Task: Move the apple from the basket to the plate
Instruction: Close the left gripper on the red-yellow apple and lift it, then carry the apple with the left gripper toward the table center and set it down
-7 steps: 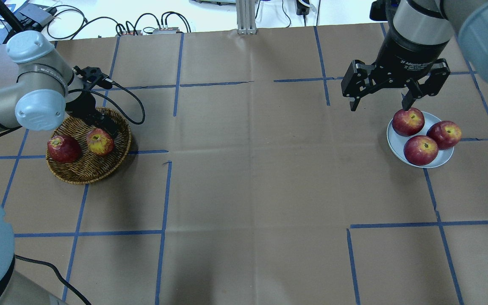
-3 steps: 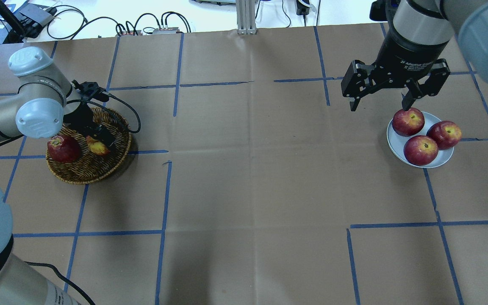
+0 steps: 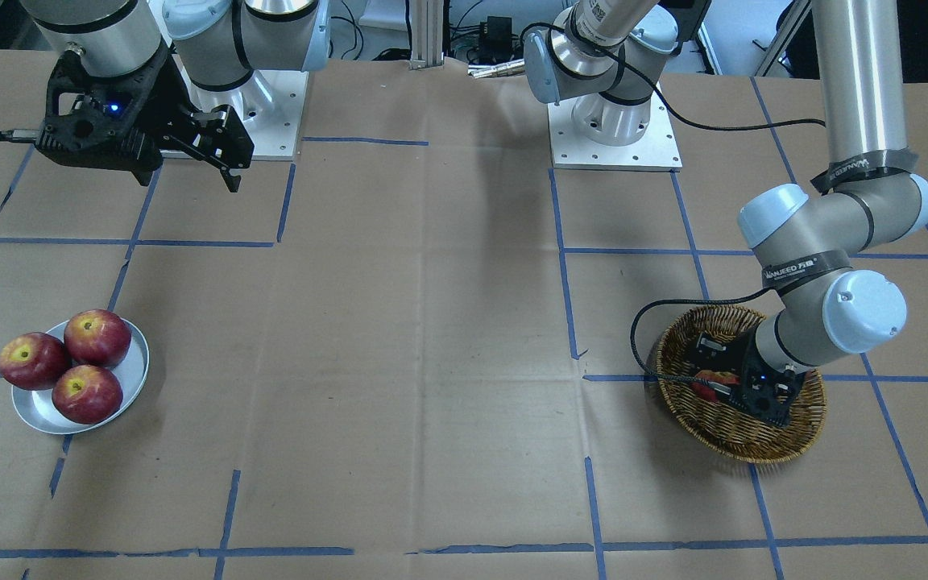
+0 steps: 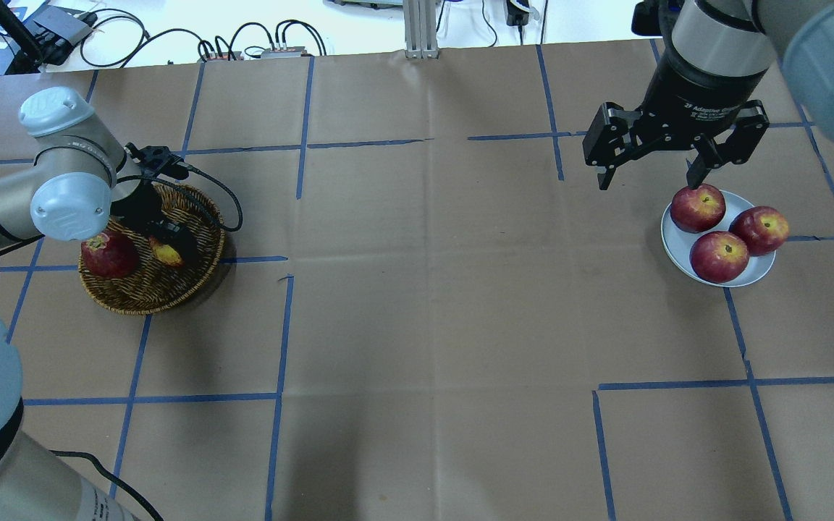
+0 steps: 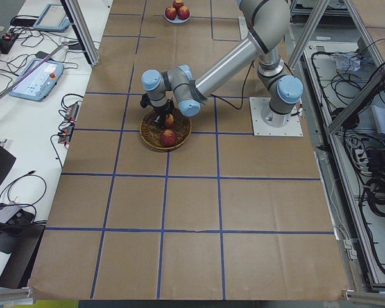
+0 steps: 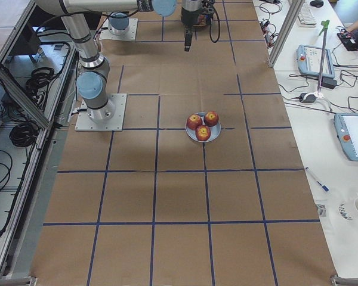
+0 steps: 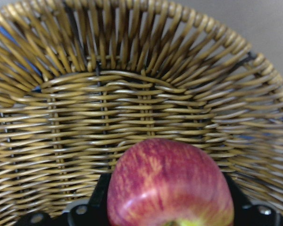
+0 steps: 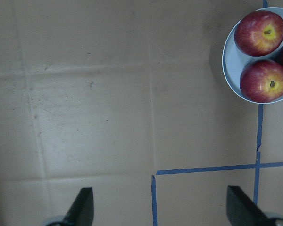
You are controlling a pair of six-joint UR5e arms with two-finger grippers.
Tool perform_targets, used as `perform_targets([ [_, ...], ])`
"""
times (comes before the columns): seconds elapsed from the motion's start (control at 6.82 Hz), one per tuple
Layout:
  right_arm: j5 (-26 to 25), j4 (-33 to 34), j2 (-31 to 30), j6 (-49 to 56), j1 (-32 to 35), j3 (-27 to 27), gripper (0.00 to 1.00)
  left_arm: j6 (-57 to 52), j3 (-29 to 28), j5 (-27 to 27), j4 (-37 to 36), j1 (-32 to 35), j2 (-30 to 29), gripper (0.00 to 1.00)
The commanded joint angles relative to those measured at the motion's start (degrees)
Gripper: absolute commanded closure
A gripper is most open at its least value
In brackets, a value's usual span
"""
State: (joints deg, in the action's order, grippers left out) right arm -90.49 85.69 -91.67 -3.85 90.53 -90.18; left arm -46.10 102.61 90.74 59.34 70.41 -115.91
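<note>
Three darker red apples: grouped touching on the round shallow pale blue-white plate.
Pinkish-red streaked apple: inside the round tan woven wicker basket, next to a single darker red apple.
Left tool: down inside the basket, jaws flanking the streaked apple on both sides; cannot tell whether it is pinching the fruit.
Right tool: jaws spread wide, holding nothing, hovering over the brown paper-covered surface just beside the plate.
</note>
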Motion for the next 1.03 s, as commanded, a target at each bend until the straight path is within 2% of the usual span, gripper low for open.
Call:
perform_targets([
  [0.0,0.05,0.0,0.0,0.07,0.0,0.0,0.0,8.58,-1.88,-1.0,0.24,1.73,1.91,0.46],
  [0.29,0.05,0.0,0.0,0.07,0.0,0.0,0.0,30.15,-2.94,-1.36,0.51,15.38,6.04,0.45],
  [0.59,0.05,0.0,0.0,0.07,0.0,0.0,0.0,50.5,-5.48,-2.24,0.16,27.79,3.6,0.45],
  [0.88,0.05,0.0,0.0,0.07,0.0,0.0,0.0,58.99,-8.99,-2.24,-1.94,35.29,-1.92,0.45],
])
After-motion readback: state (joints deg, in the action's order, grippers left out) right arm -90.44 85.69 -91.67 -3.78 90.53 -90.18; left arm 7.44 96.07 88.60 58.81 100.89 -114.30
